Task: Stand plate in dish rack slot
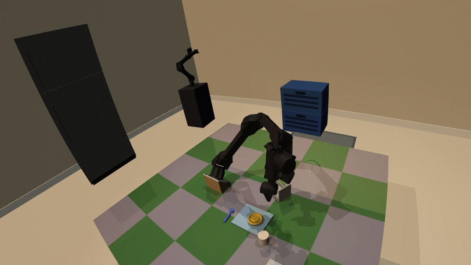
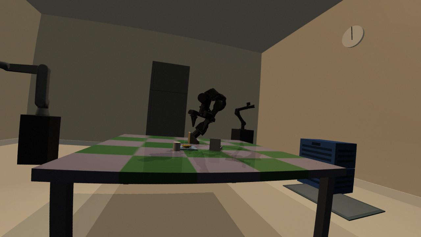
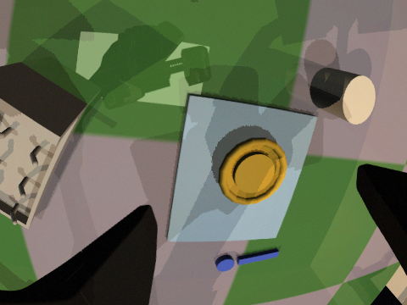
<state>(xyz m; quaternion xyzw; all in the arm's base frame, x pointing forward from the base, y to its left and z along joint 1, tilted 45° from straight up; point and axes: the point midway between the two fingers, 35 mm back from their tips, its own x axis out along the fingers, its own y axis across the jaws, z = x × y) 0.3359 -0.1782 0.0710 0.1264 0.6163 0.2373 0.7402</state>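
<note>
The yellow plate [image 1: 255, 219] [image 2: 185, 145] [image 3: 253, 169] lies flat on a light blue mat [image 1: 240, 214] [image 3: 195, 203] near the table's front. The beige dish rack [image 1: 283, 193] [image 2: 215, 144] [image 3: 29, 166] stands just behind and to the right of the mat, with its rails on top. My gripper [image 1: 268, 197] [image 2: 193, 119] [image 3: 261, 197] is open and empty. It hangs well above the table, between the rack and the mat, and points down towards the plate. In the wrist view the plate lies between my two dark fingers, far below them.
A blue spoon [image 1: 228, 215] [image 3: 249, 259] lies left of the mat. A cream cup [image 1: 263, 237] [image 2: 176, 146] [image 3: 346, 97] stands in front of it. The arm's wooden base block [image 1: 213, 183] stands behind the spoon. A blue cabinet [image 1: 304, 107] [image 2: 326, 153] stands on the floor beyond the table.
</note>
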